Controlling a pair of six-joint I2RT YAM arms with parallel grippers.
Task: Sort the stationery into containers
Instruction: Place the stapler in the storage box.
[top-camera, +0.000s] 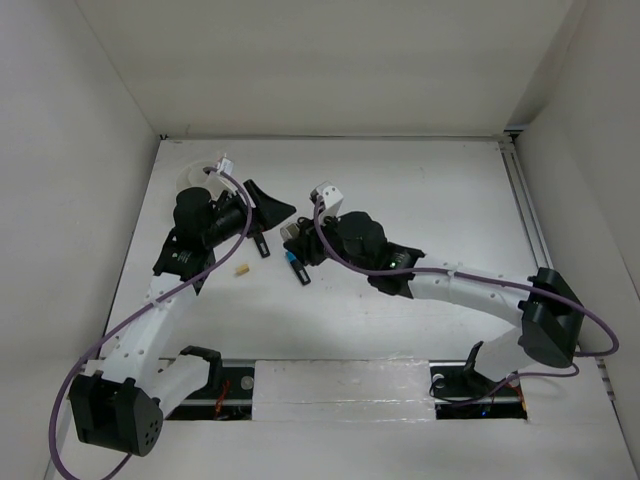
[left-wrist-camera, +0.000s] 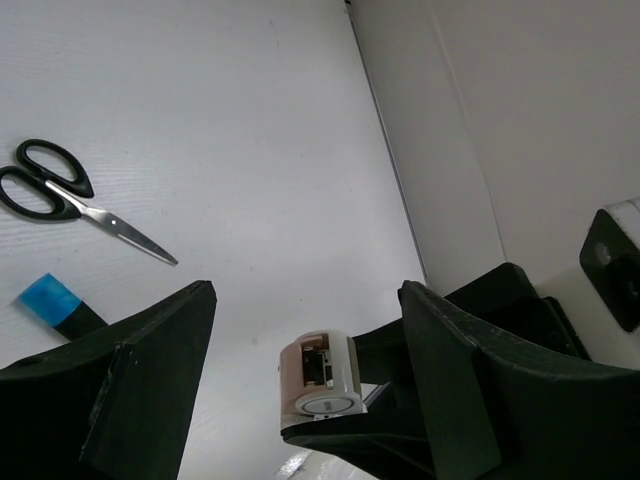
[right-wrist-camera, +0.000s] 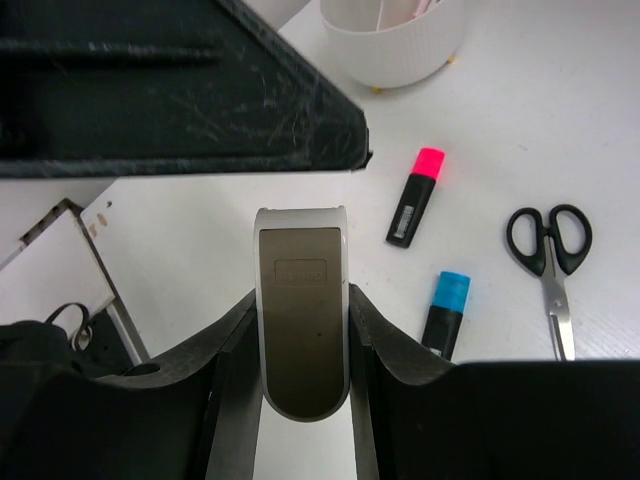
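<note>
Block (right-wrist-camera: 300, 335) in right hand (right-wrist-camera: 300, 296) (scissors (right-wrist-camera: 553, 288), blue highlighter (right-wrist-camera: 450, 293), tub (right-wrist-camera: 390, 55) beyond)

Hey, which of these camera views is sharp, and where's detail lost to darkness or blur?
Top external: even light, faint shadows, but the right arm's black wrist loses detail. Left wrist: scissors crisp, its own fingers near-black silhouettes. Right wrist: tan-grey block and pink highlighter sharp, no glare.
</note>
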